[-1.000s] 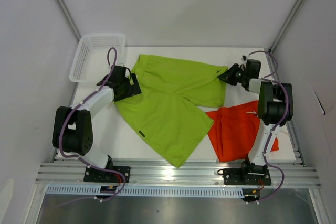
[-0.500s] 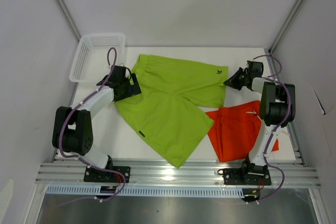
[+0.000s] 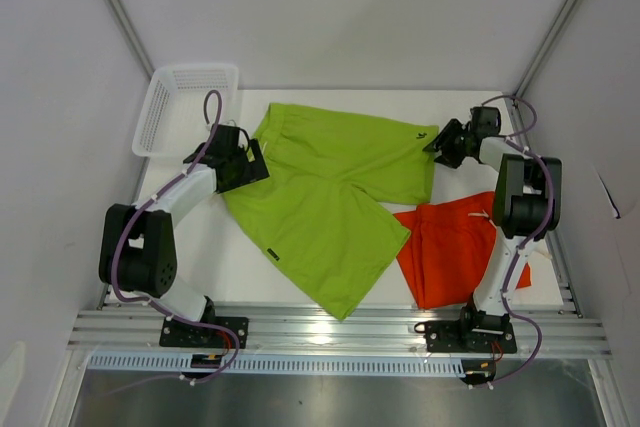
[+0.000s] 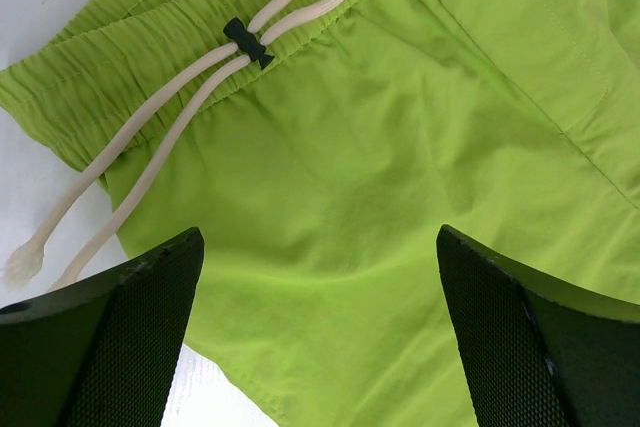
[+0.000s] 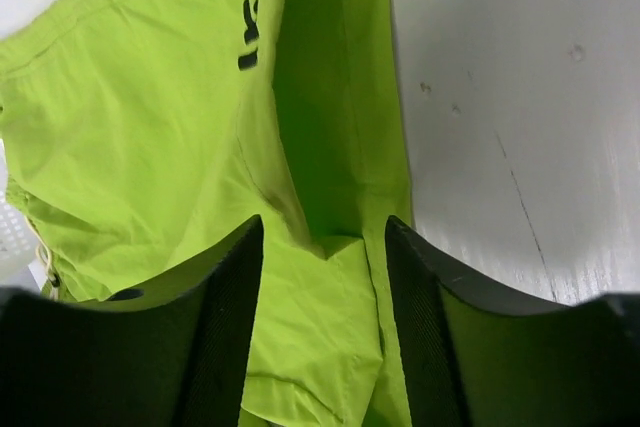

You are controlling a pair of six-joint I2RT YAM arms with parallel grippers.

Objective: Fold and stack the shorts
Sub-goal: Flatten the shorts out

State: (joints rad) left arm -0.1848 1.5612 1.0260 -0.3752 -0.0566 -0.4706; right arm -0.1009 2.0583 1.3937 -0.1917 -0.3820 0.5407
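Right gripper [image 5: 322, 232] half-open astride lime shorts [image 5: 130, 117] hem, seemingly unpinched; left gripper [image 4: 320, 237] wide open above waistband [image 4: 160, 37].

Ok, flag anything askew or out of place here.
The lime green shorts lie crooked with legs splayed, a crease bunched at the hem by the right gripper. The orange shorts sit rumpled, partly under the right arm.

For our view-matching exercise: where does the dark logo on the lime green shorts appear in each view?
Top external: dark logo on the far right hem, beside the right gripper.
Left wrist: not in it.
Right wrist: upper left of the picture.
Shared landmark: the lime green shorts.
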